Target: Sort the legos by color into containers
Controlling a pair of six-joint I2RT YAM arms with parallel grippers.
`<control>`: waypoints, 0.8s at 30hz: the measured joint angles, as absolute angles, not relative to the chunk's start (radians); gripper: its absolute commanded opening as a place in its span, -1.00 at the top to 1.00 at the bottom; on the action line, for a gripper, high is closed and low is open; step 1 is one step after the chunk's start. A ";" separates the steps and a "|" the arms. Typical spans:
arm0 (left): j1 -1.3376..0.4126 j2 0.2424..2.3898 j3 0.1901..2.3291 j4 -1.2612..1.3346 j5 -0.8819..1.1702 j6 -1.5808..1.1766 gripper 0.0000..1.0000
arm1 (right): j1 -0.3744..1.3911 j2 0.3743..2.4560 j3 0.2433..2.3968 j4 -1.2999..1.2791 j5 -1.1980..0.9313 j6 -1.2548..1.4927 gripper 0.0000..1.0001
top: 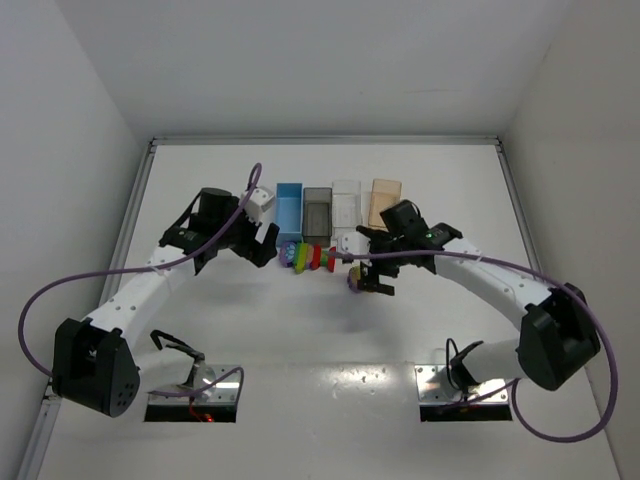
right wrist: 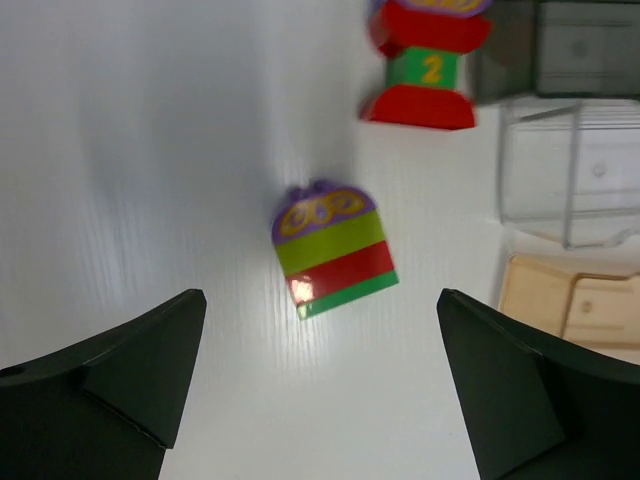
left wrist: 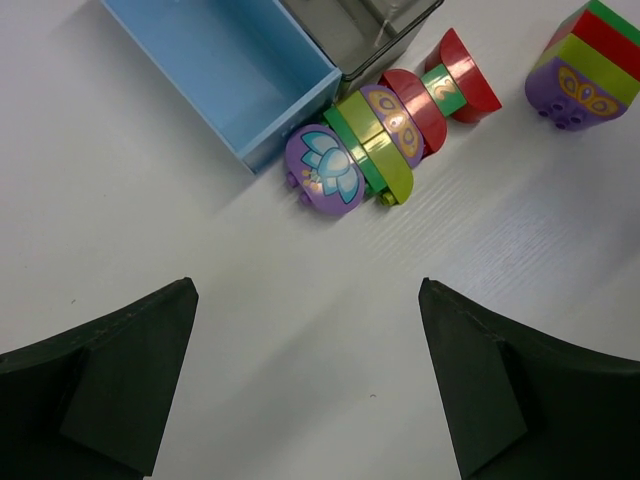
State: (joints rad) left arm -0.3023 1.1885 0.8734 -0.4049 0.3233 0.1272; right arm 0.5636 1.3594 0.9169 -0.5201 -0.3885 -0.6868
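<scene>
A long stack of legos (top: 310, 257) in purple, green, lime and red lies on its side just in front of the blue bin (top: 289, 207) and the dark grey bin (top: 317, 210). In the left wrist view this long stack (left wrist: 385, 130) lies ahead of my open, empty left gripper (left wrist: 305, 290). A short stack (right wrist: 335, 250) of purple, lime, red and green lies apart on the table, just ahead of my open, empty right gripper (right wrist: 320, 295). From above, my left gripper (top: 263, 245) is left of the long stack and my right gripper (top: 374, 282) hovers by the short stack (top: 354, 280).
The clear bin (top: 345, 205) and the pale orange bin (top: 385, 200) stand right of the grey one, all four in a row at the back. The bins look empty. White walls enclose the table. A purple cable runs along each arm.
</scene>
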 measured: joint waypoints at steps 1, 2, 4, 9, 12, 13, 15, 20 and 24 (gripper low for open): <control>-0.302 1.188 0.873 -0.405 0.326 0.131 -1.00 | 0.557 1.359 0.900 -0.544 -0.397 -0.765 -1.00; -0.302 1.188 0.873 -0.405 0.327 0.133 -1.00 | 0.552 1.366 0.886 -0.571 -0.402 -0.831 -1.00; -0.302 1.188 0.873 -0.406 0.328 0.141 -1.00 | 0.542 1.402 0.881 -0.626 -0.411 -0.932 -1.00; -0.302 1.189 0.873 -0.411 0.322 0.155 -1.00 | 0.522 1.547 0.897 -0.669 -0.437 -1.057 -1.00; -0.302 1.189 0.873 -0.410 0.315 0.162 -1.00 | 0.508 1.581 0.902 -0.665 -0.454 -1.087 -1.00; -0.302 1.189 0.873 -0.411 0.314 0.165 -1.00 | 0.505 1.588 0.907 -0.665 -0.458 -1.095 -1.00; -0.302 1.189 0.873 -0.411 0.312 0.171 -1.00 | 0.494 1.602 0.920 -0.659 -0.465 -1.104 -1.00; -0.309 1.198 0.873 -0.410 0.309 0.175 -1.00 | 0.474 1.624 0.932 -0.637 -0.476 -1.115 -1.00; -0.310 1.208 0.873 -0.411 0.308 0.176 -1.00 | 0.465 1.625 0.932 -0.624 -0.480 -1.120 -1.00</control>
